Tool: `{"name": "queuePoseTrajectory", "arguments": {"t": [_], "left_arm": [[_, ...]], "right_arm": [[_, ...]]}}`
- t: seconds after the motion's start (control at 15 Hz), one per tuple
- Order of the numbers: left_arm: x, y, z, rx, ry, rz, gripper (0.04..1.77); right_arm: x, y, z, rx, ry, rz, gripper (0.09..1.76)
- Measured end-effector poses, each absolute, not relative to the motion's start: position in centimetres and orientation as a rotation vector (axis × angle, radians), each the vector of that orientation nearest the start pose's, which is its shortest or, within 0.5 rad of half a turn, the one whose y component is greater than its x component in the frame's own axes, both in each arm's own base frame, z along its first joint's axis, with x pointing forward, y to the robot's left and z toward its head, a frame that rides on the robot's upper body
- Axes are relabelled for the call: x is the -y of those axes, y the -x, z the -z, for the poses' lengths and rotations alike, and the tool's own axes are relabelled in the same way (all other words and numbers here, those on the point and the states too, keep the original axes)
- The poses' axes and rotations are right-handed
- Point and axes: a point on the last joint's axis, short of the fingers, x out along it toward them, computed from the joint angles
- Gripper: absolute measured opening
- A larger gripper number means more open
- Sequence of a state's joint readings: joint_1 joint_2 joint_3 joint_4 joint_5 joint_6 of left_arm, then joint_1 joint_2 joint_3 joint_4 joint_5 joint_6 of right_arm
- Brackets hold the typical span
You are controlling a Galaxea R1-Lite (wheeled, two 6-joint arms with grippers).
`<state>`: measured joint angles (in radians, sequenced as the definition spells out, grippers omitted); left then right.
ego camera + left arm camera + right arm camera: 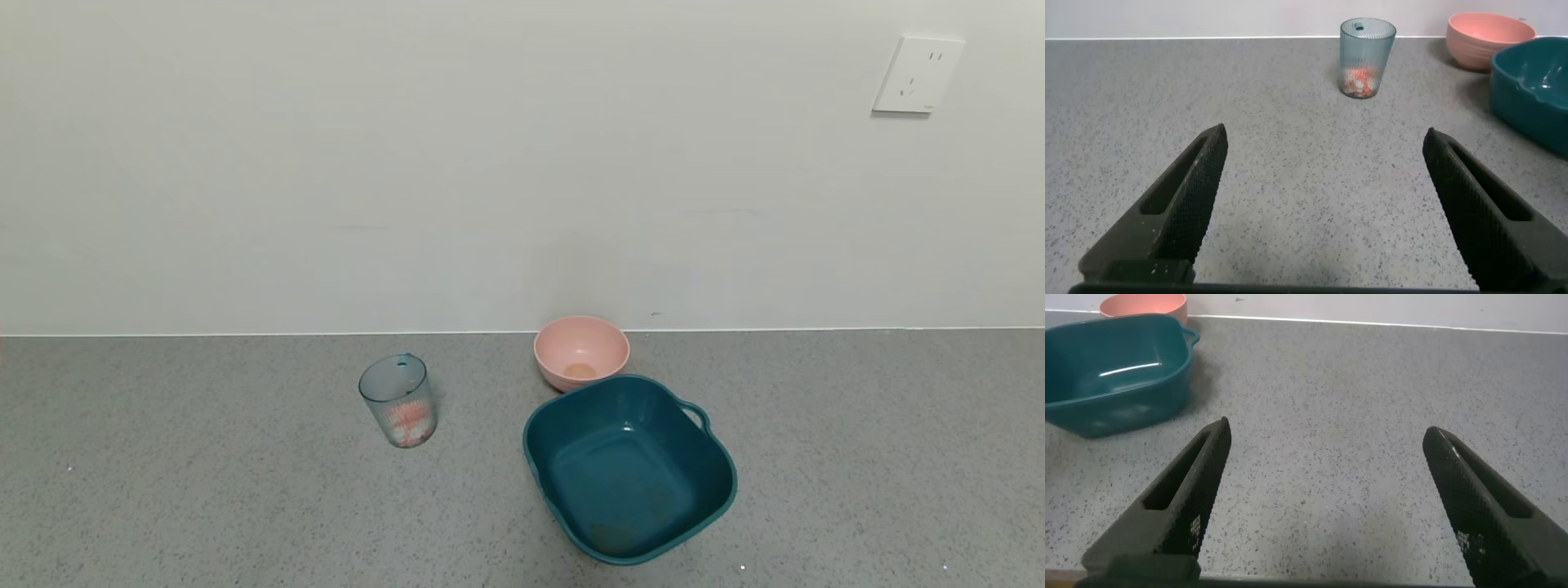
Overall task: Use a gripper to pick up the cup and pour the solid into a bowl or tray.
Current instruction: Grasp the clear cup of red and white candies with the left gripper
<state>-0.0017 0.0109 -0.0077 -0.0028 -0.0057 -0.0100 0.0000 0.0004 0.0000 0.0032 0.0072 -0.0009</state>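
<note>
The cup (397,399) stands upright on the grey counter (204,490), discs (408,420) piled at its bottom, well left of the teal tub (629,469). A pink bowl (581,351) sits just behind the tub. Left gripper (1323,204) faces the cup, fingers spread wide; right gripper (1327,498) is likewise spread, over bare counter.

Left hand (1323,143) and right hand (1327,437) spread wide

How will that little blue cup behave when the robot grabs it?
The cup looks like thin ribbed plastic, so probably light and slightly squeezable. It is tall and narrow, so a nudge might tip it. The discs fill only its bottom, adding little weight.
</note>
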Motion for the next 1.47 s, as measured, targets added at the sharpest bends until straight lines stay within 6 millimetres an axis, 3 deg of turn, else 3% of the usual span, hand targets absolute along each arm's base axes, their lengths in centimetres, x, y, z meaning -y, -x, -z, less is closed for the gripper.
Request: {"name": "queuePoseTrajectory", "arguments": {"t": [0.53,0.73,1.13,1.47], "left_arm": [[0.3,3.4,-12.3,-0.039,0.002,0.125,1.72],[0.2,2.8,-14.1,-0.091,-0.009,0.133,1.72],[0.3,-2.4,-17.5,-0.336,-0.017,0.136,1.72],[1.0,-8.1,-17.9,-0.53,-0.018,0.187,1.72]], "right_arm": [[0.0,2.3,-7.5,-0.004,0.001,-0.007,1.71],[0.0,2.3,-7.5,-0.004,0.001,-0.007,1.71],[0.0,2.3,-7.5,-0.004,0.001,-0.007,1.71],[0.0,2.3,-7.5,-0.004,0.001,-0.007,1.71]]}}
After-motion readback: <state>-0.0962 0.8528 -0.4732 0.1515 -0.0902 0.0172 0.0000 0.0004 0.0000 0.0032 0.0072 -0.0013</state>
